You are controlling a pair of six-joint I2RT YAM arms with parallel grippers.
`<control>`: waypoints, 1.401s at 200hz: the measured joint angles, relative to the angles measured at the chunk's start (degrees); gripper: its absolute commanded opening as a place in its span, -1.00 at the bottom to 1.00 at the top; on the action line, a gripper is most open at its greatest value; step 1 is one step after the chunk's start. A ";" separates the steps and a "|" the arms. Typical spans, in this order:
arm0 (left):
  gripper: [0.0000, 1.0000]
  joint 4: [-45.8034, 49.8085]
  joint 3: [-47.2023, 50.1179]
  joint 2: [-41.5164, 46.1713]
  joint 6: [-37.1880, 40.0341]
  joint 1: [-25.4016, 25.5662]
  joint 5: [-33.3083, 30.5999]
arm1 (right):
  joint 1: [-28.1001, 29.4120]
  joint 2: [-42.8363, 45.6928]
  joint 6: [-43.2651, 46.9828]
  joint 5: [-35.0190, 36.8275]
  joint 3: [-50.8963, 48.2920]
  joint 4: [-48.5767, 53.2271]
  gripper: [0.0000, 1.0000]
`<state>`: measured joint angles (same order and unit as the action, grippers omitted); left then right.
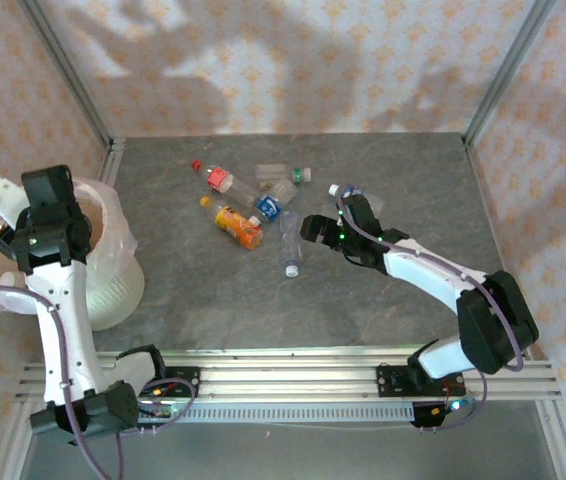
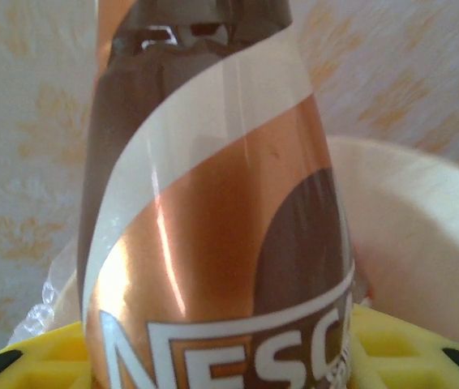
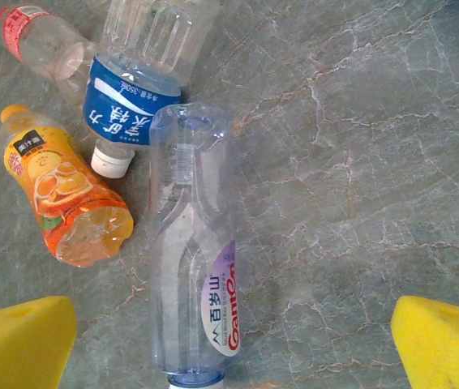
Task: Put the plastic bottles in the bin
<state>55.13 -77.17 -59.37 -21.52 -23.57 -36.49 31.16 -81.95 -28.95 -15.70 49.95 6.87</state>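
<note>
clear bottle [image 3: 190, 243] lying flat, cap end toward the robot

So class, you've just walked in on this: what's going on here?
The left gripper is shut on a brown-labelled bottle, holding it over the bin. The right gripper hangs open over a clear bottle lying on the table. An orange bottle and a blue-labelled bottle lie beside it, not yet picked up.

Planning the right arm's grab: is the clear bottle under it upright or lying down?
Lying down: the clear bottle rests on its side on the table, its whole length seen from above.
</note>
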 measured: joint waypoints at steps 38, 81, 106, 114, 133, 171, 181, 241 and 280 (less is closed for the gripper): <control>-0.02 -0.02 5.66 1.64 -1.03 -9.84 9.73 | 0.00 -0.13 -0.02 0.02 0.11 0.92 1.00; 0.21 0.00 7.13 1.60 -2.64 -12.22 14.38 | 0.00 -0.81 -0.26 0.02 0.52 1.29 1.00; 0.30 0.02 7.10 1.60 -3.08 -12.22 15.13 | 0.00 -1.49 -0.63 -0.02 0.74 1.29 1.00; 0.34 0.02 7.08 1.60 -3.32 -12.22 15.26 | 0.00 -1.66 -0.66 -0.07 0.76 1.29 1.00; 0.51 0.02 6.80 1.64 -3.76 -12.22 15.76 | 0.00 -1.97 -0.66 -0.35 0.79 1.29 1.00; 0.82 0.72 4.52 2.47 -4.04 -12.22 16.59 | 0.00 -2.12 -0.68 -0.68 0.90 1.29 1.00; 0.85 1.31 3.91 3.02 -4.09 -12.22 16.57 | 0.00 -2.23 -0.70 -0.79 1.03 1.29 0.99; 1.00 2.93 0.94 4.76 -3.93 -12.22 21.22 | 0.00 -3.93 -1.09 -1.95 1.97 1.27 0.95; 1.00 0.92 0.68 6.64 -4.15 -12.22 40.06 | 0.15 -4.07 -1.05 -2.03 1.90 0.37 0.92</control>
<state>56.05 -76.49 -52.73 -25.67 -35.79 3.57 31.31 -86.02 -30.00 -17.74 51.86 7.25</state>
